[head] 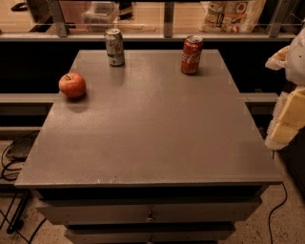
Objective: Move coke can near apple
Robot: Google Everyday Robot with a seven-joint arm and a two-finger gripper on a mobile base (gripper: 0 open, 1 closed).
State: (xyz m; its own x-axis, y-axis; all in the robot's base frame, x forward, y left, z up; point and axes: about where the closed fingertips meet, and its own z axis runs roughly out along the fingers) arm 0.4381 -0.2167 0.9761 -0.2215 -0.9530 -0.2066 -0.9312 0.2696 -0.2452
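The coke can (191,55), red with white script and a silver top, stands upright near the far right of the grey table (143,133). The apple (72,85), red with yellowish patches and a short stem, sits near the table's left edge, well apart from the can. My gripper (287,121), white and pale yellow, hangs at the right edge of the view, beyond the table's right side. It is well in front of and to the right of the coke can and holds nothing that I can see.
A silver-and-green can (114,46) stands upright at the far edge, left of the middle. A rail and posts (167,19) run behind the table, with snack bags (231,14) beyond. Drawers (150,214) are below the front edge. Cables (9,162) lie on the floor at left.
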